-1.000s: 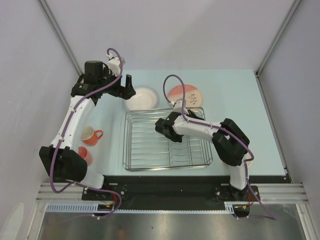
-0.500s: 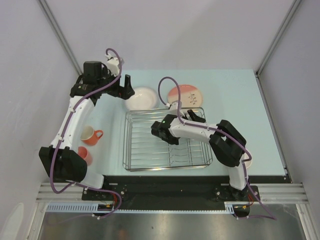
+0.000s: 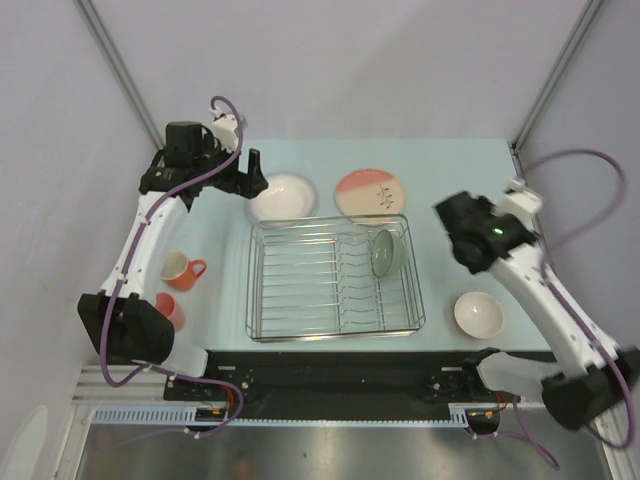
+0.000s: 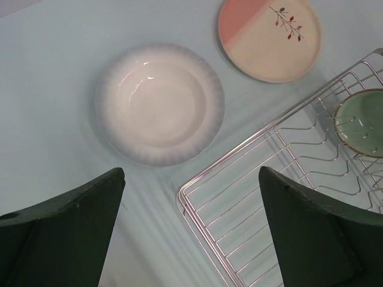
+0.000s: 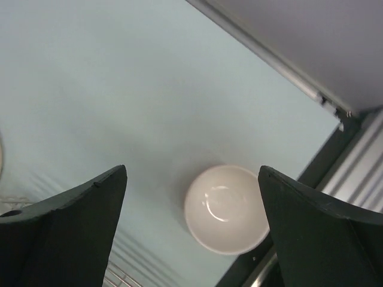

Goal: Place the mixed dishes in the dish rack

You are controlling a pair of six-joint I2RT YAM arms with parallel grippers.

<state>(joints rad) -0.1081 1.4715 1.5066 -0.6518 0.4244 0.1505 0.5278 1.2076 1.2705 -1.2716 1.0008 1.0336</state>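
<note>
The right claw (image 5: 191,170) had swung off the dish rack (image 3: 300,322), where the sage green bowl (image 3: 383,250) stood at two o'clock, and hung spread above the white-inside bowl (image 5: 226,209), whose rim likely wanted a square pinch; left claw (image 4: 191,172) spread.

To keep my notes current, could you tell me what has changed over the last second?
The right gripper opened, leaving the green bowl propped on edge in the rack, and swung out to the right; it now hangs over the small white bowl. The left gripper stayed open beside the shallow bowl; the plate, mug and cup did not move.
</note>
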